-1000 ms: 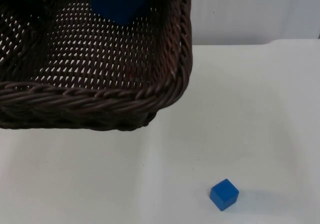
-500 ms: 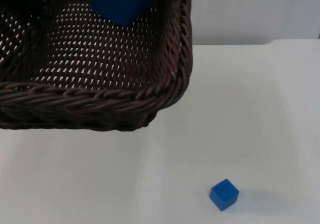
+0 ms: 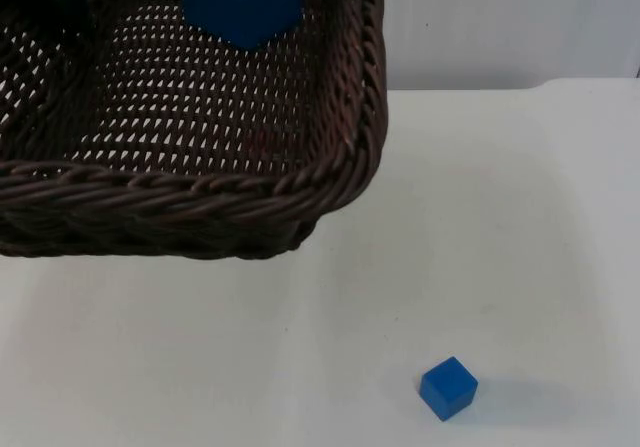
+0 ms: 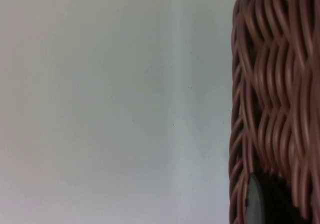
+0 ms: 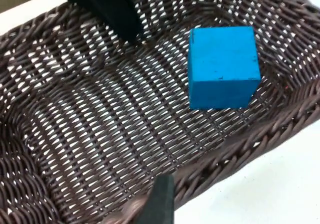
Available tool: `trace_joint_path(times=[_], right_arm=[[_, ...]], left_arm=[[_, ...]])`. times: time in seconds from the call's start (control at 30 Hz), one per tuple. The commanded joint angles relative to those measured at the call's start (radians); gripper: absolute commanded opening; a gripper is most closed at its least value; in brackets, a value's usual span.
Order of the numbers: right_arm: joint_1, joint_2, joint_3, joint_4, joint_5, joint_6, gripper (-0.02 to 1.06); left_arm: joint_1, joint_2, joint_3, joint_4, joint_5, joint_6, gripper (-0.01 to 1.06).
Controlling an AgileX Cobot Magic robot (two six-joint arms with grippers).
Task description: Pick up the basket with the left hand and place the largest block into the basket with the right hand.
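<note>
We see the wicker basket (image 3: pixel 190 197) raised at far left, the large blue block (image 5: pixel 223 66) lying inside it. A small blue cube (image 3: pixel 447 388) rests on the white table (image 3: pixel 500 217) near right. We cannot tell either gripper's opening.

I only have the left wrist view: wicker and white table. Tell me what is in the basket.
Observer: One large blue block lies on the basket floor, near a corner.
Operator: Report what is on the table.
Observer: A small blue block sits on the table, well apart from the basket.
Operator: Give me the grippers.
Observer: From the right wrist view, the left gripper clamps the basket's far wall. The right gripper hangs over the near rim, away from the large block.
</note>
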Motion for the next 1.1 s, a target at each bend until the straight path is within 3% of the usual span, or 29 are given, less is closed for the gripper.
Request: trace_joint_path(times=[0.0, 0.6, 1.07], right_arm=[[0.005, -0.016, 0.012, 0.002, -0.031, 0.029, 0.78], [0.005, -0.016, 0.012, 0.002, -0.11, 0.026, 0.78], [0.005, -0.016, 0.012, -0.002, -0.121, 0.022, 0.78]], left_arm=[[0.003, -0.012, 0.0, -0.043, 0.001, -0.008, 0.0], [0.003, -0.012, 0.0, -0.067, 0.059, -0.008, 0.0], [0.003, 0.052, 0.0, -0.039, -0.04, -0.006, 0.0]])
